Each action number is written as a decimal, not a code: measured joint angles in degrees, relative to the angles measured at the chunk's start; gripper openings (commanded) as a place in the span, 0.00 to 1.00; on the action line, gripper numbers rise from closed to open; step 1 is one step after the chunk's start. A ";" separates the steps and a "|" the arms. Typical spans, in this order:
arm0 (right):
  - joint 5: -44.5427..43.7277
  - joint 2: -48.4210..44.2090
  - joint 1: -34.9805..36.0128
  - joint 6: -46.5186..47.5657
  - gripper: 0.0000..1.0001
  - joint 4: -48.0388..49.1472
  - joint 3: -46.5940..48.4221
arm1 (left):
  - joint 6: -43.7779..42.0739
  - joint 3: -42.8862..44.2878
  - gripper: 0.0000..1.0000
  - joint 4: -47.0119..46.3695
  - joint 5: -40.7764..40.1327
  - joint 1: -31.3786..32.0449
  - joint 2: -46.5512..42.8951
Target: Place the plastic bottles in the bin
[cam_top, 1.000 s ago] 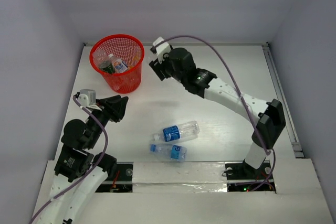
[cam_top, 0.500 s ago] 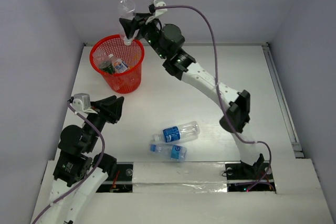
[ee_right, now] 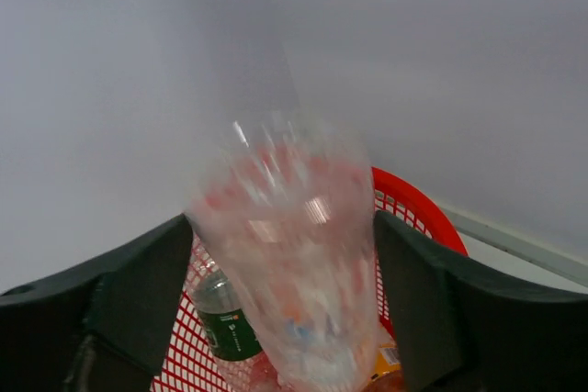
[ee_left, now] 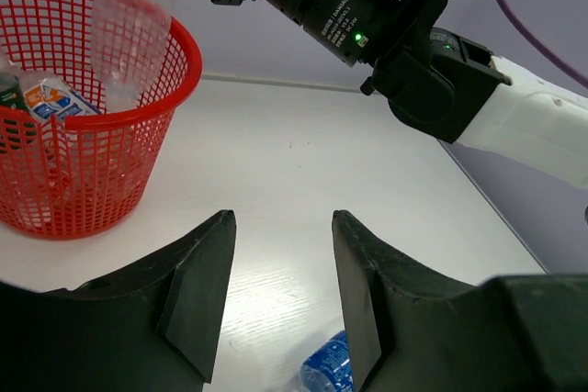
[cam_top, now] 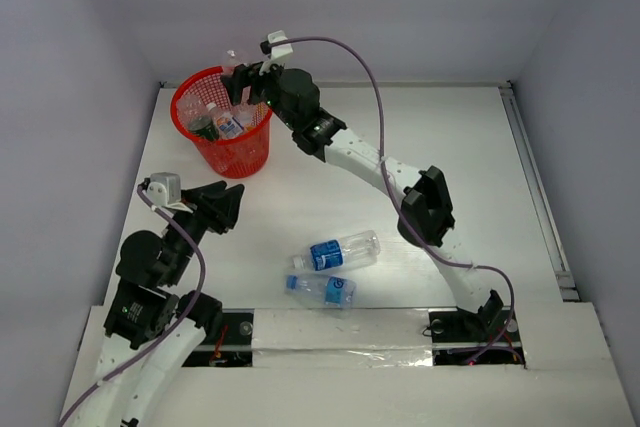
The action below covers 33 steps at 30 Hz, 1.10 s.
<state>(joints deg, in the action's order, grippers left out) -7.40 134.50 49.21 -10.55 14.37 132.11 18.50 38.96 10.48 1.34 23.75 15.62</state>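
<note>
The right gripper is positioned over the bin at far left, jaws spread. A blurred clear bottle sits between its fingers, at the bin rim. The left gripper, near left, is spread and empty. A blue-labelled bottle and a smaller blue-labelled bottle lie side by side at near centre.

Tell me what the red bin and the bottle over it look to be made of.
Bin: looks like moulded plastic, glossy red, with an open mesh wall under a solid rim. The bottles inside show through it.
Bottle: probably thin clear plastic with a glossy finish. The red mesh shows through it and highlights glint on it, though it is blurred.
</note>
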 measured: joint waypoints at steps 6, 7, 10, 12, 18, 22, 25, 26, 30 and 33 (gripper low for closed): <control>-0.87 -0.02 0.00 1.77 0.92 -0.72 0.15 | 0.02 0.00 0.46 0.00 0.22 -0.13 1.97; -0.94 -0.13 0.00 2.01 0.92 -0.98 0.15 | 0.02 0.00 0.46 -0.02 0.22 -0.13 2.32; -1.01 -0.92 -0.02 2.89 0.91 -2.38 -0.02 | 0.02 0.00 0.46 -0.13 0.22 -0.13 3.50; -1.03 -2.95 -0.13 3.45 0.90 -2.47 -2.03 | 0.04 0.00 0.46 -0.52 0.66 -0.13 4.61; -1.68 -12.94 -0.87 4.50 0.63 -3.69 -9.51 | 1.16 0.00 0.49 -2.82 5.11 -0.13 10.62; -3.76 -25.62 -1.20 4.87 0.23 -3.08 -23.28 | 2.19 0.00 0.50 -4.90 7.45 0.76 15.52; -5.75 -37.90 -1.40 3.91 0.17 -1.73 -36.74 | 3.10 0.00 0.50 -6.21 7.06 4.07 18.58; -6.36 -41.86 -1.46 3.23 0.17 -0.87 -41.00 | 3.30 0.00 0.50 -6.80 6.75 5.55 19.47; -8.13 -56.94 -1.51 -1.03 0.19 1.29 -56.85 | 3.85 0.33 0.54 -8.66 2.47 14.38 24.87; -9.22 -65.16 -1.51 -4.83 0.29 1.95 -66.20 | 3.37 1.70 0.61 -8.92 -2.16 23.61 30.62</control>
<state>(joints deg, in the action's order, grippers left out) -16.62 69.34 47.70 -15.38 16.32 65.91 21.87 40.66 1.56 -0.82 47.35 46.24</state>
